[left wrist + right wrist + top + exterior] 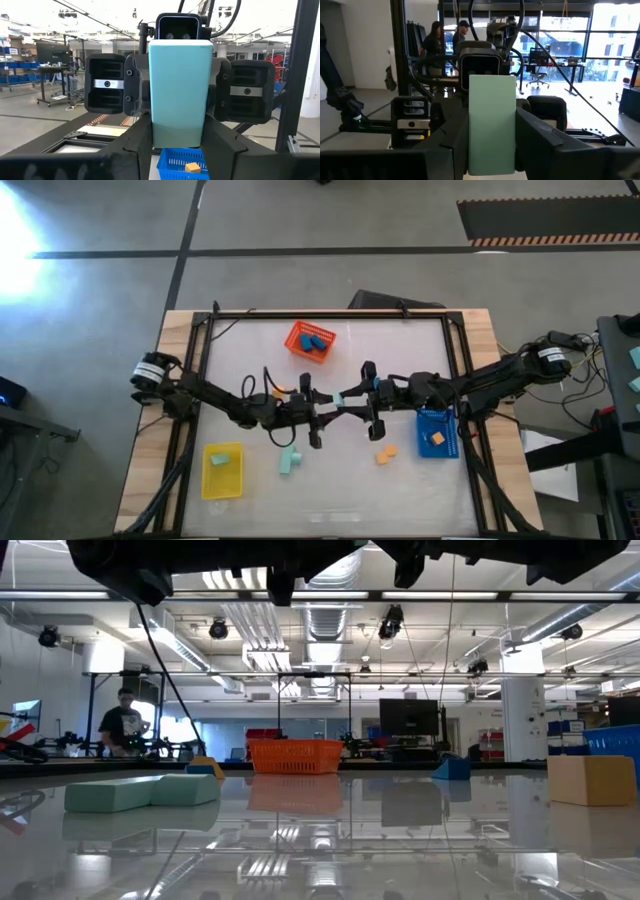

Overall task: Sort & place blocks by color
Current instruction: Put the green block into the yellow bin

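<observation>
A mint green bar block (338, 398) is up in the air over the table's middle, between my two grippers. My left gripper (326, 406) reaches it from the table's left and my right gripper (352, 396) from the right; the left is shut on it and the right is opening. The left wrist view shows the block (180, 85) between my left fingers, and the right wrist view shows it (492, 120) between my right fingers. Two mint blocks (291, 460) and some orange blocks (386, 452) lie flat on the table. My left gripper pinches the block (177, 137) between its two fingers, coming level from the table's left. The block is lifted clear and stands upright, across the fingers. My right gripper is letting go of the block (492, 160) between its two fingers, coming level from the table's right. The block stands upright across the fingers, clear of the table.
An orange tray (297, 337) with blue blocks sits near the far edge. A yellow tray (207, 480) at near left holds a mint block. A blue tray (437, 422) at right holds an orange block. A black frame rims the table. People stand in the room beyond.
</observation>
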### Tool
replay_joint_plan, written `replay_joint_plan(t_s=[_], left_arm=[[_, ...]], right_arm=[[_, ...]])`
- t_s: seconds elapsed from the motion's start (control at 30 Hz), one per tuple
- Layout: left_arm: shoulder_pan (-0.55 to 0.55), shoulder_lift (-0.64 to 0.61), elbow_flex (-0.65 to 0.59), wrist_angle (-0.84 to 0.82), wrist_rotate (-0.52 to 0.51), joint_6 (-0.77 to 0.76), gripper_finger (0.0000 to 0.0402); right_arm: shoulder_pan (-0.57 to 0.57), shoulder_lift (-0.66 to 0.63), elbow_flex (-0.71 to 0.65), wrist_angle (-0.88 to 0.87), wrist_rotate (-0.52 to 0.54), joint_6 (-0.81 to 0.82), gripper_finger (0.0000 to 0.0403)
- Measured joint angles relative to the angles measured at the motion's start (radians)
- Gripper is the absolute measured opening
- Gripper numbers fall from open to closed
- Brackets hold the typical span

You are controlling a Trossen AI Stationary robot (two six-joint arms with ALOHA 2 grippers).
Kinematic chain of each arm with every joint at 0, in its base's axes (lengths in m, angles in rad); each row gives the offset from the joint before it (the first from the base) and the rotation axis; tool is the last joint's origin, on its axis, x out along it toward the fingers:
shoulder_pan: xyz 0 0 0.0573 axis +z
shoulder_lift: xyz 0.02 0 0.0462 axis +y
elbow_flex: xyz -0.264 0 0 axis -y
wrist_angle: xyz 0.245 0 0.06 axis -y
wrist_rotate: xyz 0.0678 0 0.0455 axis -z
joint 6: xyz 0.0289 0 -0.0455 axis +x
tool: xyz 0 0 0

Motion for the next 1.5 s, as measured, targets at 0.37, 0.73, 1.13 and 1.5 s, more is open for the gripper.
replay_joint_plan(t_s=[0.37,0.73,1.13,1.5], left_arm=[[0.000,0.000,-0.011,-0.001,-0.007,-0.002,0.0114],[0.000,-0.008,-0.014,-0.185,-0.039,-0.071,0.0114],[-0.041,-0.210,0.219,-1.581,0.005,-0.626,0.0114],[-0.230,-0.209,0.450,-2.407,0.422,-1.195,0.0114]], right_arm=[[0.000,0.000,0.000,-0.024,0.004,0.042,0.0175],[0.000,-0.091,0.016,-0.205,0.025,0.060,0.0221],[0.000,-0.289,0.028,-0.607,0.240,0.109,0.0223],[0.000,-0.289,0.028,-0.660,0.260,0.124,0.0221]])
